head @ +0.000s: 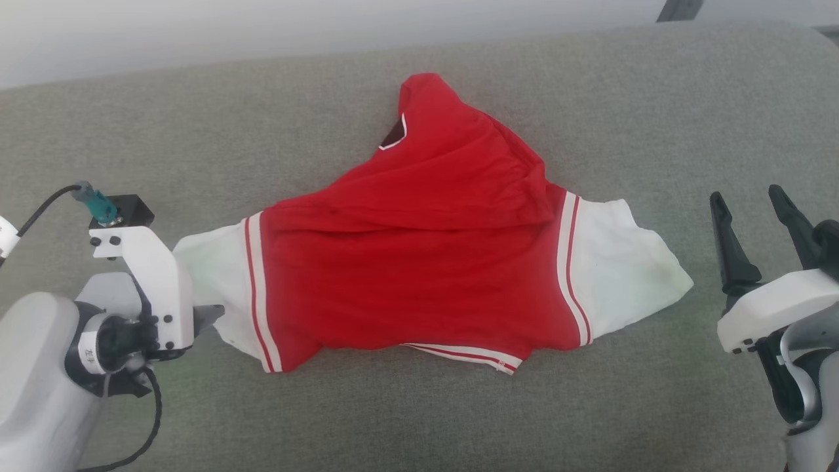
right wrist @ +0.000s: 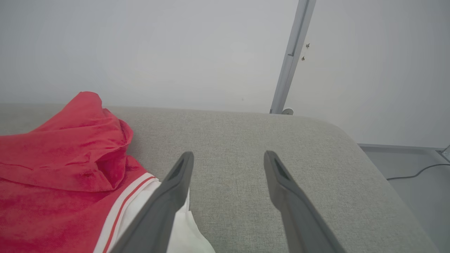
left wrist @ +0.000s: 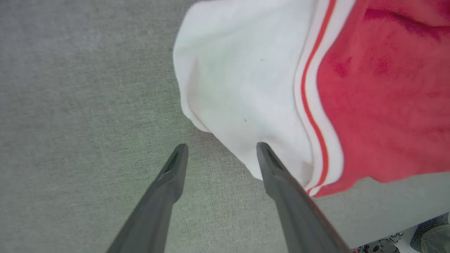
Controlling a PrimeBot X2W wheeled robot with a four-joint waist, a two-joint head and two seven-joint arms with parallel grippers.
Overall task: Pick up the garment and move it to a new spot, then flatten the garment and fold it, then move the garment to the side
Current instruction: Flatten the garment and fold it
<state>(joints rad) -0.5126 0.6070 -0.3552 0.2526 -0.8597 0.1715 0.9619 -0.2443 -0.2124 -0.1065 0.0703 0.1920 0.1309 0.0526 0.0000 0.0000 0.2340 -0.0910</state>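
1. Head view: bright red thin-fabric T-shirt w/ white short sleeves & red-and-white striped trim (head: 419, 262) lies rumpled about mid-way across the grey fabric-covered bench (head: 590, 98). Sleeves point out to either side, and the red body is bunched into a peak toward the far edge.
2. Left gripper (left wrist: 221, 147): jaws spread, pinching nothing. It sits just beside the left white sleeve (head: 210, 262); in left wrist view one finger's tip overlaps the sleeve's edge.
3. Right gripper (head: 746, 195): jaws spread, empty, near the right white sleeve (head: 623, 269) but apart from it.
4. Handling, my guess: light, limp, no stiffness. Will sag & fold on itself when lifted, prob. drags a bit on the rough cover, can't break.
5. Where to grip: prob. both sides at once, at the sleeve seams by the stripes or at shoulder corners, so the cloth hangs flat. A one-pt lift likely bunches it more.
6. Risk: thin fabric, so jaws may catch two layers or slip off a shallow pinch. Reach well over the edge.
7. Stage: flattening looks not yet done; the bunched red fold needs pulling out.
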